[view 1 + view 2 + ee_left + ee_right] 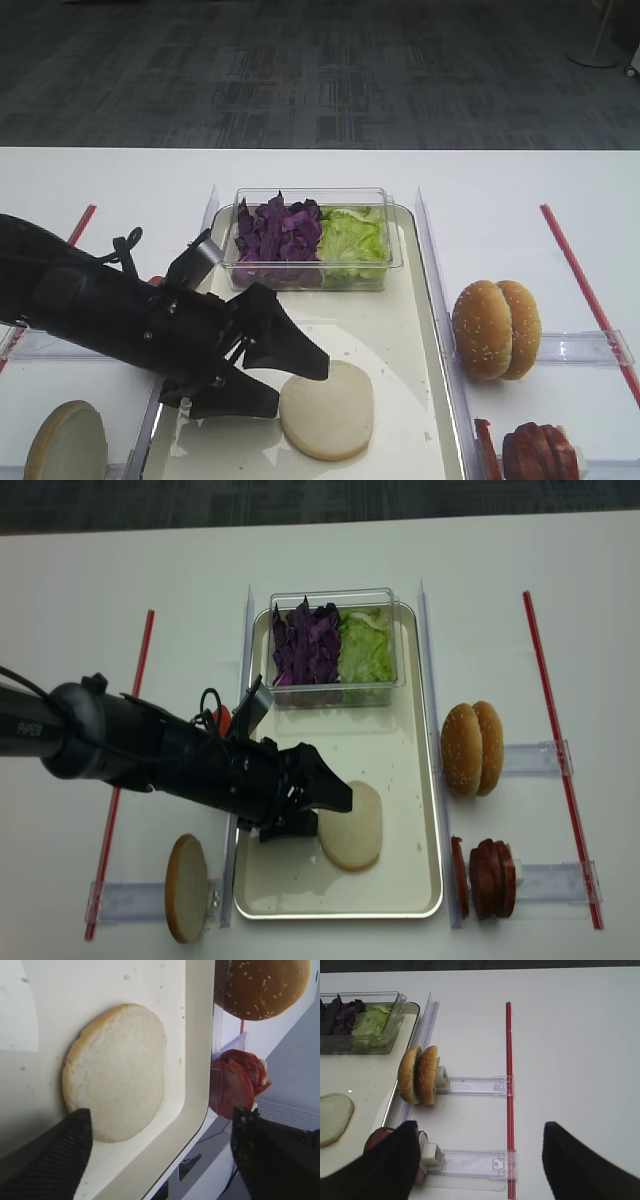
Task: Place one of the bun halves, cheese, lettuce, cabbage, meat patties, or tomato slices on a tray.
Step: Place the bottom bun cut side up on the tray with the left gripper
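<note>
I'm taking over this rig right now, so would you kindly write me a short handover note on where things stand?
Left gripper: open, holding nothing, its fingers beside the bun half.
Right gripper: open, empty, above the table right of the tray.
Bun half lies flat, cut face up, on the tray. Cabbage and lettuce sit in the clear tub at the tray's far end. Sesame buns and meat patties stand in racks on the right.
Done: bun half placed.
Left: only to draw the left arm clear.
</note>
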`<action>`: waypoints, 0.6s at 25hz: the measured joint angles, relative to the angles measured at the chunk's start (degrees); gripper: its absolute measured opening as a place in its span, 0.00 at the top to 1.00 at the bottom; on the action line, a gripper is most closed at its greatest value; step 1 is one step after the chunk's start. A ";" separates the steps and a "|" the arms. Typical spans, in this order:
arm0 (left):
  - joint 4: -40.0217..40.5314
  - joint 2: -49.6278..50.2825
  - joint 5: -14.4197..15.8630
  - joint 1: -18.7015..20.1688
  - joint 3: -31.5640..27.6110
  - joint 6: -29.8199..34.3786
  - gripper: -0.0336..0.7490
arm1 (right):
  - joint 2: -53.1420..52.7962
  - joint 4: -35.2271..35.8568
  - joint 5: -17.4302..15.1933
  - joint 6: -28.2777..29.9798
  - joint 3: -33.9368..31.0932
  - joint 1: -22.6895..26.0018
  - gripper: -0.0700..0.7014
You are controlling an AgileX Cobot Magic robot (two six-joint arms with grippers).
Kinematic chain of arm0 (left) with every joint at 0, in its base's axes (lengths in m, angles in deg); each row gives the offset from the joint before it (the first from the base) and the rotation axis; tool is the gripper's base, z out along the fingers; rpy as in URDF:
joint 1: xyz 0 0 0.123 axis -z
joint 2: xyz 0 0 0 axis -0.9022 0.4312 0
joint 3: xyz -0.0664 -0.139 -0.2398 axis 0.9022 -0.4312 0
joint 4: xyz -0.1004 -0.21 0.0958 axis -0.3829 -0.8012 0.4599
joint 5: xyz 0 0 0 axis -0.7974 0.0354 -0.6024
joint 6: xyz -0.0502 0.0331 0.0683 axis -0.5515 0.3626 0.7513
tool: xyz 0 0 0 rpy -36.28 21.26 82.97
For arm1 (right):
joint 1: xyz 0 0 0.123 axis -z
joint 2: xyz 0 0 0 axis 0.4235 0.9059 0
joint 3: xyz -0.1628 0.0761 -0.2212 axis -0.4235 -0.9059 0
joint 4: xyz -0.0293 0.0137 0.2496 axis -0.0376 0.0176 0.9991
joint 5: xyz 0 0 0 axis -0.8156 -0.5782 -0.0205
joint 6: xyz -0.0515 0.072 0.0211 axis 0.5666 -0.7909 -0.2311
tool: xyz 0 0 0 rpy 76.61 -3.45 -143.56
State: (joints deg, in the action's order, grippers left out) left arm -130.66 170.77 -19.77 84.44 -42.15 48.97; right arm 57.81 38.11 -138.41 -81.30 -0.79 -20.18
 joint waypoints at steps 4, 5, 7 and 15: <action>1.35 -2.11 -1.62 0.00 0.00 -0.47 0.28 | 0.00 0.00 0.00 0.00 0.00 0.00 0.21; 2.62 -4.08 -2.16 0.00 0.13 -1.66 0.28 | 0.00 0.00 0.00 0.00 0.00 0.00 0.21; 5.74 -5.45 -2.25 0.00 0.92 -4.08 0.28 | 0.00 0.00 0.00 0.00 0.00 0.00 0.21; 22.82 -9.02 -1.95 0.00 7.18 -16.48 0.29 | 0.00 0.00 0.00 0.00 0.00 0.00 0.21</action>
State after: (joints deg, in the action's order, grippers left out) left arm -107.84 161.75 -21.72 84.44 -34.96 32.49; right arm 57.81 38.11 -138.41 -81.30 -0.79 -20.18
